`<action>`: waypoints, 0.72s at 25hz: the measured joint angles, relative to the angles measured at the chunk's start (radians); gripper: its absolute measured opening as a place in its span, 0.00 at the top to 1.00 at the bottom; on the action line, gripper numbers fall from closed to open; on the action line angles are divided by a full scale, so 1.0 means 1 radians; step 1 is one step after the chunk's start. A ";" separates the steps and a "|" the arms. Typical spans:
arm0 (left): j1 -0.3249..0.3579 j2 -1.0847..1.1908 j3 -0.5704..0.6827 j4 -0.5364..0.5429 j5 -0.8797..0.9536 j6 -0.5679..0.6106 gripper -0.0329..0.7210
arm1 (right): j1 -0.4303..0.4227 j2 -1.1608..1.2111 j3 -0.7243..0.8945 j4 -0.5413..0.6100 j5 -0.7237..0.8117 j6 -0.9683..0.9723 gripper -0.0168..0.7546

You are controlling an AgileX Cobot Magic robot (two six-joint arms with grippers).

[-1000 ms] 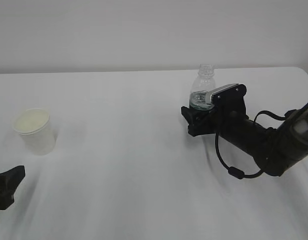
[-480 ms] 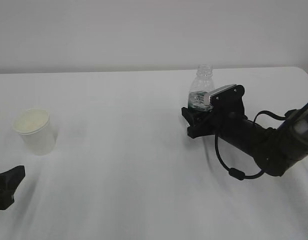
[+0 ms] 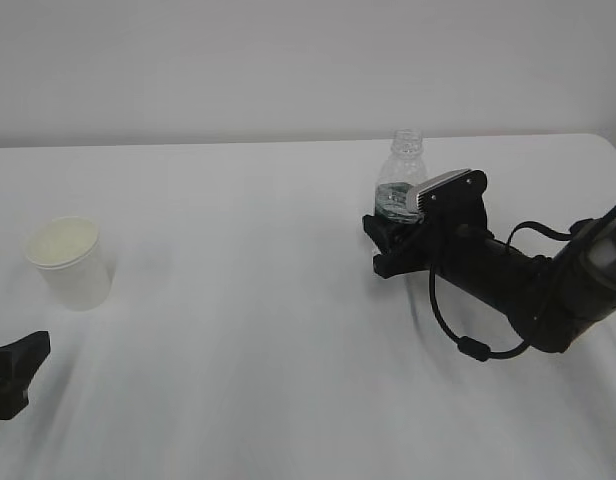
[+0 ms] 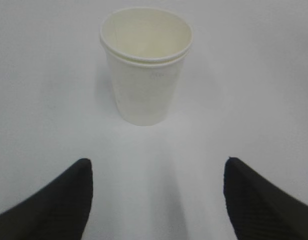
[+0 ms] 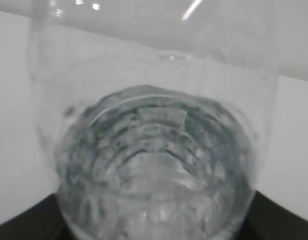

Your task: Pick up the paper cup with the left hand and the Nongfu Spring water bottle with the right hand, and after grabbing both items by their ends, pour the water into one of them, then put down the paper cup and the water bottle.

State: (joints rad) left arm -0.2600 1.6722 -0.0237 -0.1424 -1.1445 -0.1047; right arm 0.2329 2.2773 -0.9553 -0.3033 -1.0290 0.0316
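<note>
My right gripper [image 3: 388, 240], right of centre in the exterior view, has its jaws around the lower body of the Nongfu Spring water bottle [image 3: 402, 178], which fills my right wrist view; whether they already pinch it I cannot tell. The water [image 5: 154, 170] sits low inside. My left gripper [image 4: 156, 187] stands wide, well short of the paper cup [image 4: 146, 65], upright at mid-left on the table [image 3: 248, 330]. I judge the grasping step in hand: next, firm the bottle grip and advance the left onto the cup.
</note>
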 joint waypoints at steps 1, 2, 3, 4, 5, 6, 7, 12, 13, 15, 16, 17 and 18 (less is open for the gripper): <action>0.000 0.000 0.000 0.000 0.000 0.000 0.18 | 0.000 0.000 0.000 0.000 0.000 0.000 0.41; 0.000 0.000 0.000 0.000 0.000 0.000 0.18 | 0.000 0.000 0.000 0.000 0.000 0.000 0.42; 0.000 0.000 0.000 0.000 0.000 0.000 0.18 | 0.000 0.000 0.000 0.000 0.000 0.000 0.42; 0.000 0.000 0.000 0.000 0.000 0.000 0.18 | 0.000 0.000 0.000 0.000 0.000 0.000 0.43; 0.000 0.000 0.000 0.000 0.000 0.000 0.18 | 0.000 0.000 0.000 0.000 0.000 0.000 0.43; 0.000 0.000 0.000 0.000 0.000 0.000 0.18 | 0.000 0.000 0.000 0.000 0.000 0.000 0.43; 0.000 0.000 0.000 0.000 0.000 0.000 0.18 | 0.000 0.000 0.000 0.000 0.000 0.000 0.43; 0.000 0.000 0.000 0.000 0.000 0.000 0.18 | 0.000 0.000 0.000 0.000 0.000 0.000 0.43; 0.000 0.000 0.000 0.000 0.000 0.000 0.18 | 0.000 0.000 0.000 0.000 0.000 0.000 0.43; 0.000 0.000 0.000 0.000 0.000 0.000 0.18 | 0.000 0.000 0.000 -0.002 0.000 0.000 0.43; 0.000 0.000 0.000 0.000 0.000 0.000 0.18 | 0.000 0.000 0.000 -0.002 0.000 0.000 0.43; 0.000 0.000 0.000 0.000 0.000 0.000 0.18 | 0.000 0.000 0.000 -0.004 0.000 0.000 0.43; 0.000 0.000 0.000 0.000 0.000 0.000 0.18 | 0.000 -0.002 0.000 -0.006 0.006 0.000 0.43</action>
State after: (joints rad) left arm -0.2600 1.6722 -0.0237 -0.1424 -1.1445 -0.1047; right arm 0.2329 2.2755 -0.9553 -0.3097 -1.0228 0.0321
